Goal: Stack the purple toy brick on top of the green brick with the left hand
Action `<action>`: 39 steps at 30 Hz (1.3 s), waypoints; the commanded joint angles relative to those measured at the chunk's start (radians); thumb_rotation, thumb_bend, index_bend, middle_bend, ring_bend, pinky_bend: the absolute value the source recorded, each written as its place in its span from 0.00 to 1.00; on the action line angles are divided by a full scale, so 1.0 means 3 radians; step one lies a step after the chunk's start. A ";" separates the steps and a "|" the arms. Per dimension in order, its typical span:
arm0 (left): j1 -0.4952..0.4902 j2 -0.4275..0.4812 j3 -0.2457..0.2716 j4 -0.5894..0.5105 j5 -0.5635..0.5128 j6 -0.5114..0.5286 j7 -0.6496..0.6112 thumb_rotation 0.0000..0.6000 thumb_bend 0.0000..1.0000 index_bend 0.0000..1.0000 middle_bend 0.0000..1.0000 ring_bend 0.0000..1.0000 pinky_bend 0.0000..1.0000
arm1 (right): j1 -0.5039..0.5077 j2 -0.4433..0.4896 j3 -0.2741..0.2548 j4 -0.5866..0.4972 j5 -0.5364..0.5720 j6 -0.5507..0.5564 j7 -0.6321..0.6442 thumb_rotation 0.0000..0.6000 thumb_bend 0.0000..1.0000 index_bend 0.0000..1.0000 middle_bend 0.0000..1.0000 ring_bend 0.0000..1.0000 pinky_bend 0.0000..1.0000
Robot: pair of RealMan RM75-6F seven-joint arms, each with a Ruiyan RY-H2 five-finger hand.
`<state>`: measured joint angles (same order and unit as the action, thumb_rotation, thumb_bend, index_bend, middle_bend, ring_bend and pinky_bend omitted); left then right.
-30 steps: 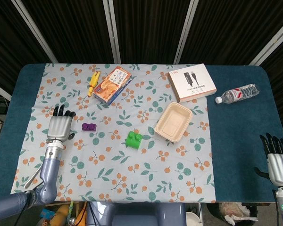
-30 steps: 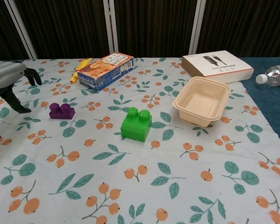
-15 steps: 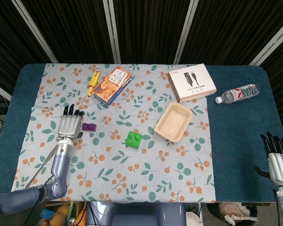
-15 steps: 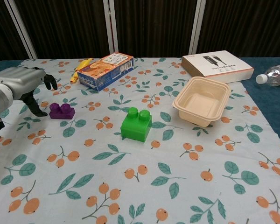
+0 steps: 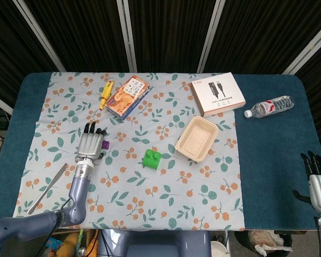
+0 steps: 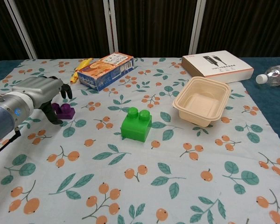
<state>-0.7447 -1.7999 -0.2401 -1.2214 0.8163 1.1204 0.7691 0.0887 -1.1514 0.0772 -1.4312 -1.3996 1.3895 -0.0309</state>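
The purple brick (image 6: 65,111) lies on the floral cloth at the left, and my left hand (image 6: 41,93) hovers right over it with its fingers apart and nothing gripped. The thumb reaches down just left of the brick, while the other fingers arch above it. From the head view, the left hand (image 5: 90,144) covers most of the purple brick (image 5: 104,145). The green brick (image 5: 152,159) stands alone to the right, near the cloth's middle, also seen as the green brick (image 6: 136,124). My right hand (image 5: 320,184) stays at the lower right edge, fingers straight and apart.
A beige tray (image 5: 197,138) sits right of the green brick. At the back are a yellow toy (image 5: 105,95), an orange snack box (image 5: 127,95), a white box (image 5: 218,93) and a water bottle (image 5: 268,106). A thin metal tool (image 5: 48,187) lies at the cloth's left front.
My left hand has moved right across the cloth, from well left of the purple brick to directly over it. The bricks and the right hand have not moved.
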 commanded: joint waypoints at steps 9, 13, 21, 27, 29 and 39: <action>-0.0032 -0.0090 0.0031 0.0073 0.0033 0.0028 0.0090 1.00 0.24 0.31 0.30 0.03 0.05 | -0.0028 -0.0031 -0.0012 0.0073 0.0020 0.0000 0.0054 1.00 0.15 0.00 0.02 0.02 0.00; -0.0033 -0.0115 0.0023 0.0112 0.0028 0.0027 0.0088 1.00 0.25 0.31 0.30 0.03 0.05 | -0.0047 -0.0018 -0.0017 0.0085 0.0015 0.0019 0.0080 1.00 0.15 0.00 0.02 0.02 0.00; -0.0044 -0.0235 0.0041 0.0304 0.0089 -0.0029 0.0005 1.00 0.30 0.35 0.34 0.05 0.05 | -0.0078 -0.0012 -0.0033 0.0117 0.0035 0.0012 0.0091 1.00 0.15 0.00 0.02 0.02 0.00; -0.0059 -0.0308 0.0013 0.0405 0.0120 -0.0027 -0.0013 1.00 0.33 0.37 0.37 0.06 0.05 | -0.0077 -0.0027 -0.0030 0.0140 0.0048 -0.0010 0.0094 1.00 0.15 0.00 0.02 0.02 0.00; -0.0060 -0.0315 -0.0003 0.0409 0.0120 -0.0017 -0.0008 1.00 0.34 0.37 0.37 0.06 0.05 | -0.0079 -0.0023 -0.0029 0.0133 0.0046 -0.0004 0.0084 1.00 0.15 0.00 0.02 0.02 0.00; -0.0033 -0.0242 -0.0045 0.0231 0.0061 0.0025 0.0106 1.00 0.33 0.37 0.37 0.06 0.05 | -0.0134 0.0004 -0.0022 0.0097 0.0049 0.0079 0.0072 1.00 0.15 0.00 0.02 0.02 0.00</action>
<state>-0.7571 -1.8759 -0.2533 -1.1467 0.8393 1.1268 0.7962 0.0504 -1.1517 0.0706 -1.4001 -1.3838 1.4102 -0.0071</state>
